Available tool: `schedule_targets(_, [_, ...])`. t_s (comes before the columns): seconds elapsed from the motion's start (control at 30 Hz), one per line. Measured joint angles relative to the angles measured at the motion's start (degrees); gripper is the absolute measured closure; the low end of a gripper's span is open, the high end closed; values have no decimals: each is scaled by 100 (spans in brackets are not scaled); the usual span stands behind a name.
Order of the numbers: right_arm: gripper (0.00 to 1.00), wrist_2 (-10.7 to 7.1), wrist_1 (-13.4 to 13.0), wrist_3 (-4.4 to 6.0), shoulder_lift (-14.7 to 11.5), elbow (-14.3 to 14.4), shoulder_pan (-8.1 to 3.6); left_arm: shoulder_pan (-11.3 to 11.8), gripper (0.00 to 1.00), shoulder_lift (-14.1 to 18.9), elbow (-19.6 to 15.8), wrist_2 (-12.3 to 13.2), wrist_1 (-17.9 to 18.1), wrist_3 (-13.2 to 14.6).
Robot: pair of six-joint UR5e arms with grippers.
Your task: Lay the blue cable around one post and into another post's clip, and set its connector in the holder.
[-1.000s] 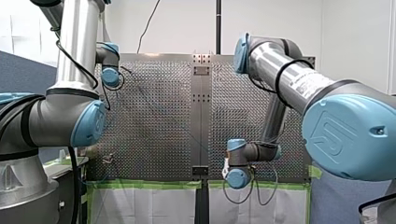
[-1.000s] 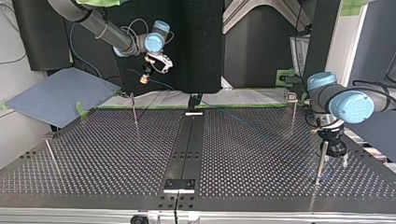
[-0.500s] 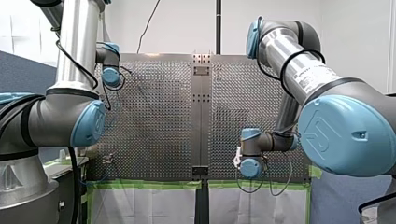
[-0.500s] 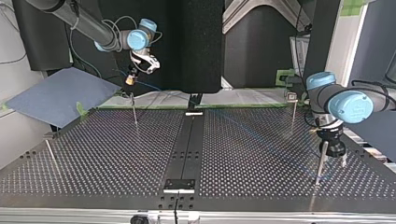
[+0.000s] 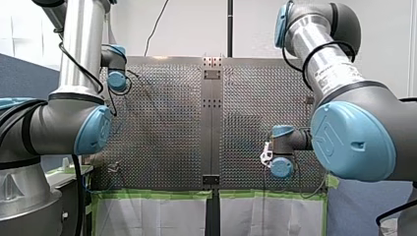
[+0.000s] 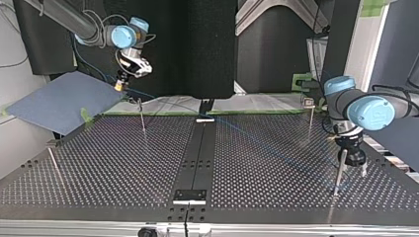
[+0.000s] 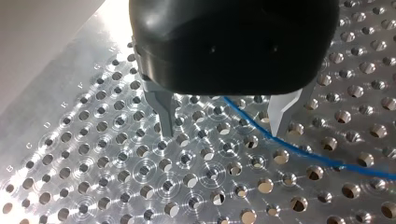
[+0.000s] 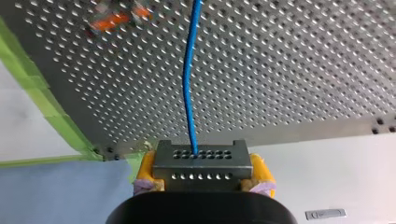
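The blue cable point(image 8: 188, 79) runs from a metal connector point(image 8: 201, 164) out over the perforated table. My right gripper point(image 8: 201, 179) is shut on that connector with its yellow pads. In the top view my right gripper point(image 6: 123, 78) hangs high at the left, with the connector point(image 6: 118, 87) pointing down above a thin post point(image 6: 142, 116). My left gripper point(image 7: 223, 122) stands open just above the table, and the cable point(image 7: 299, 153) passes between its metal fingers point(image 7: 163, 114). In the top view my left gripper point(image 6: 354, 167) is beside a post point(image 6: 338, 172) at the right.
Two more posts stand on the table, one at the top view's far right point(image 6: 310, 121) and one at its left edge point(image 6: 53, 165). A black strip with small plates point(image 6: 189, 195) runs down the middle. A blue-grey sheet point(image 6: 59, 101) lies off the far left corner.
My right arm has carried the connector to the top view's left and slightly up, to a spot above the far left post. My left arm has stayed put.
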Motion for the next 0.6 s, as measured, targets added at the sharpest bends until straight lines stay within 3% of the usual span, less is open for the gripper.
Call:
schedule_targets(0.27, [100, -421, 36, 103, -420, 420, -419, -1, 0, -1, 0, 1, -3, -48])
schedule_targets(0.43, [100, -601, 48, 56, -645, 644, -645, -1, 0, 0, -1, 1, -3, -96])
schedule_targets(0.6, [100, -628, 24, -21, -890, 890, -890, 2, 0, 0, -1, 1, -2, -119])
